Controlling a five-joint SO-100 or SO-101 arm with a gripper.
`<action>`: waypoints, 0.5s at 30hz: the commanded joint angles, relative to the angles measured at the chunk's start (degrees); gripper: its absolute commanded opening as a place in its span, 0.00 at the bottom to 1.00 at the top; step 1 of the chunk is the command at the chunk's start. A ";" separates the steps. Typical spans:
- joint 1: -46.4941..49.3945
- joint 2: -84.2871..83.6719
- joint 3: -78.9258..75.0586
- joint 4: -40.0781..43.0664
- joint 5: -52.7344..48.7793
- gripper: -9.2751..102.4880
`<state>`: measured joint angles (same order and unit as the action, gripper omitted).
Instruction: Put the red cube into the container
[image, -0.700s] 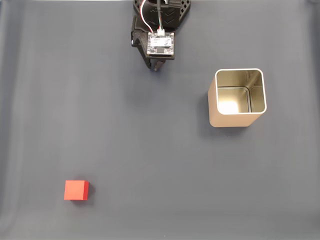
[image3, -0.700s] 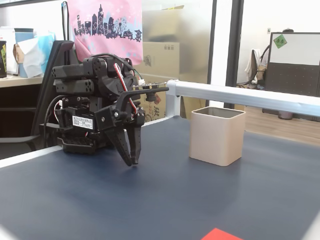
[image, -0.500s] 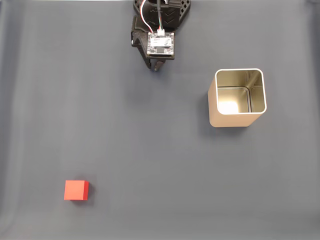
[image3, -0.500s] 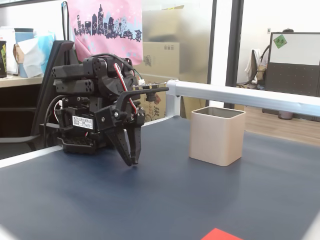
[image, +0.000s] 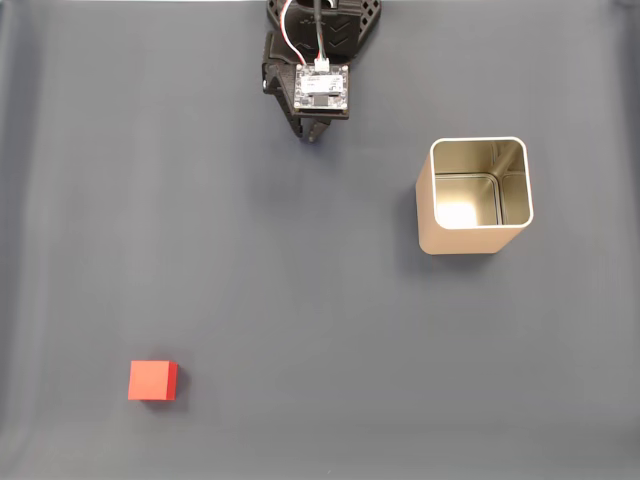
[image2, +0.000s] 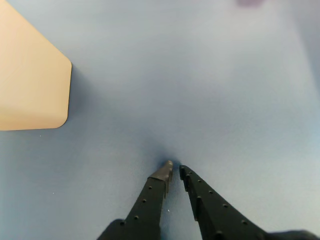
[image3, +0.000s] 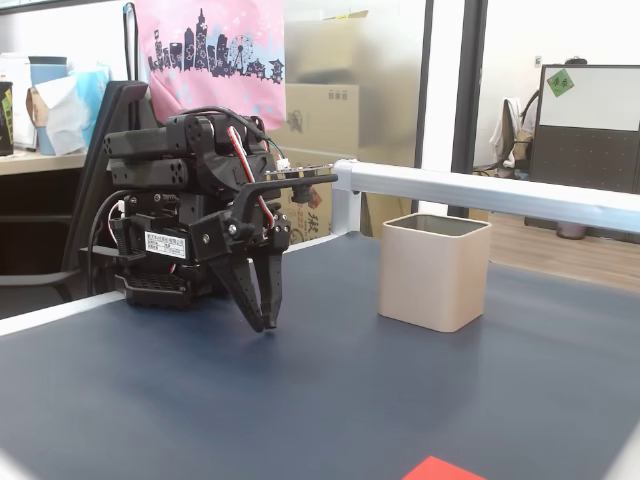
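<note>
Honestly, nothing grabbed yet: cube way off in one corner, claw parked empty.

From the top-down fixed view the cube (image: 153, 380) sits on the mat (image: 300, 300) at the lower left, well apart from the claw (image: 312, 137) at the top middle and from the tin (image: 432, 215) over on the right. In the wrist view my claw (image2: 175, 170) is clenched down to a thin slit with nothing in it, tips just above the mat, tin (image2: 30, 80) off to the left. The side fixed view shows the claw (image3: 268, 322) pointing down in front of the folded arm, and a sliver of the cube (image3: 436, 468) at the bottom edge. My guess: it's light, rigid and matte, so not slippery. I'd pinch two opposite flat faces, square on, around mid-height.
</note>
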<state>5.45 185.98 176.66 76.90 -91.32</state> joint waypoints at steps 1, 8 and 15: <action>-0.88 4.57 0.62 0.53 0.26 0.09; -1.14 4.57 0.62 0.44 -0.35 0.08; -0.26 -0.09 0.62 -10.99 0.97 0.08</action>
<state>5.36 185.54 176.66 71.19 -91.67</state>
